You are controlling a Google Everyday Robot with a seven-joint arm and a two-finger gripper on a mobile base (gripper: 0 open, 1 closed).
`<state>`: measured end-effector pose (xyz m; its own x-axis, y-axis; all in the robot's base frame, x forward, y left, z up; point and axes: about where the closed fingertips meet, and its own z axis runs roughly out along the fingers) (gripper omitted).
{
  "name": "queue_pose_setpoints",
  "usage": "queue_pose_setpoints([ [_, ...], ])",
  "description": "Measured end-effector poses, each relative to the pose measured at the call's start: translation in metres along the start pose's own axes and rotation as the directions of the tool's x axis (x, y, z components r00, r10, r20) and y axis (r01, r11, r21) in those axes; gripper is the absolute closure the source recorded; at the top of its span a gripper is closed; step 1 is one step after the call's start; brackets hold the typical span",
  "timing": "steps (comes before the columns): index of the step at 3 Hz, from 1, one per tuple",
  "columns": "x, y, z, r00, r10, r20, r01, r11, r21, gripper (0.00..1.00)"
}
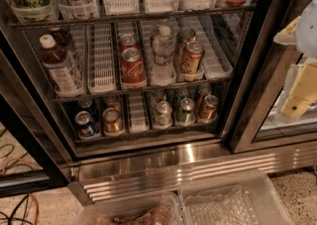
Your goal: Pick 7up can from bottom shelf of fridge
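Claw (298,95) hangs at the right edge of view, outside the fridge (247,110) frame. It is spread wide open. Down on the bottom shelf (137,115), the 7up can (185,112) stands upright at that surface's front edge, right of centre, between a silver can (162,114) and a gold-brown can (208,108) by the right corner. A Pepsi can (85,124) holds the left corner.

7up can (185,112) upright, silver top, greenish body, front of bottom shelf (143,134) in fridge (173,159); pincer (298,95) at right, outside fridge
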<state>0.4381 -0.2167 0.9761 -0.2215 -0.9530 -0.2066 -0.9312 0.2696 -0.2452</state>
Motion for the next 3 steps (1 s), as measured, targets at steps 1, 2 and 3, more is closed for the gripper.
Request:
queue_pose_setpoints([
  [1,0.000,0.000,0.000,1.000,0.000,0.000,0.000,1.0000,0.000,0.00],
  [2,-0.004,0.007,0.015,1.000,0.008,0.002,-0.008,0.9997,-0.025,0.00],
  [3,-0.014,0.034,0.047,0.998,0.037,0.043,-0.034,0.9969,-0.071,0.00],
])
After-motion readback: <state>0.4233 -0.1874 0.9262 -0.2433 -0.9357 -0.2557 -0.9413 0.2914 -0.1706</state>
